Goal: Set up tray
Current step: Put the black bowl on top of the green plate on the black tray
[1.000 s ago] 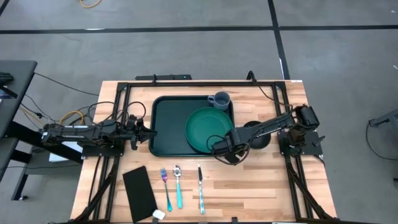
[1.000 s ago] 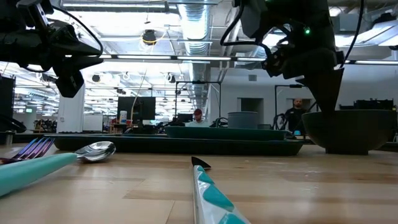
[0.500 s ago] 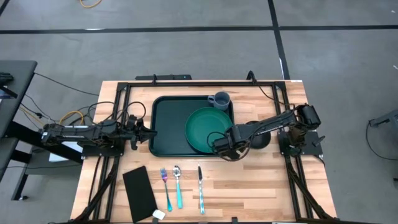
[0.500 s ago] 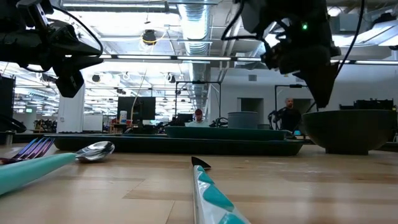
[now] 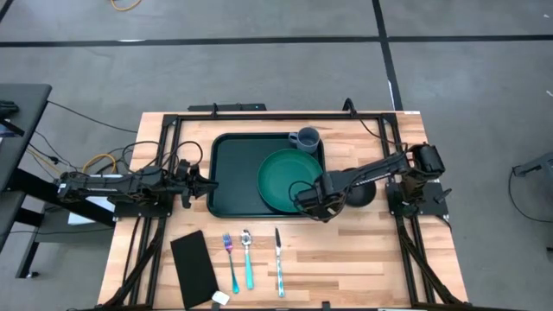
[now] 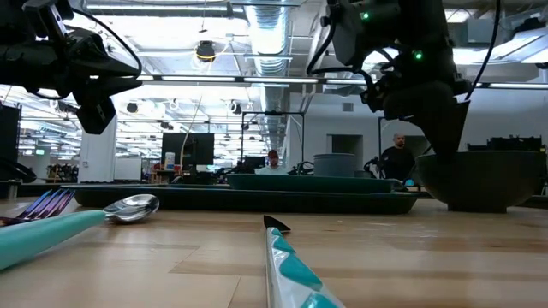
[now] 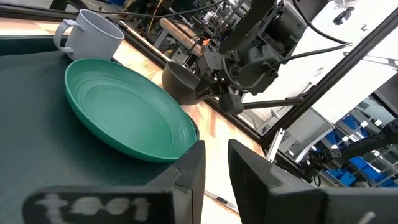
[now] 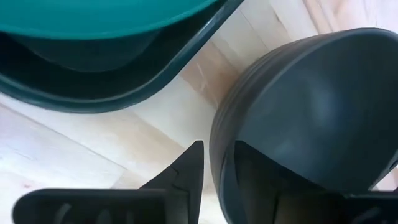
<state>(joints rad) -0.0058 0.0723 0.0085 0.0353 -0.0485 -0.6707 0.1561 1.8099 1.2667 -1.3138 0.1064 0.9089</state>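
Observation:
The dark green tray (image 5: 233, 173) lies flat in the table's middle, toward the far side. It carries a round green plate (image 5: 289, 177) and a grey mug (image 5: 306, 138). A dark grey bowl (image 5: 359, 195) stands on the wood just right of the tray. My right gripper (image 5: 327, 200) is low at the bowl's left side. In the right wrist view the gripper (image 8: 217, 158) is open, with one finger outside the bowl's wall and one inside it. My left gripper (image 5: 207, 183) waits at the tray's left edge, open by a narrow gap (image 7: 216, 162). My right gripper comes from above, its fingers astride the bowl's rim (image 8: 214, 140) on the side nearest the tray. Whether either finger touches the wall, I cannot tell. The bowl (image 6: 479, 180) stands upright on the table.
Along the near edge lie a black napkin (image 5: 194, 268), a fork (image 5: 230, 259), a spoon (image 5: 248, 257) and a teal-handled knife (image 5: 278, 259). A small white object (image 5: 221, 298) is by the napkin. Bare wood lies right of the knife. People (image 6: 398, 158) stand in the room beyond.
My right gripper rose a little, shifted toward the table's far edge, then came down again at the bowl's left rim. The bowl, tray, plate and mug have stayed in place.

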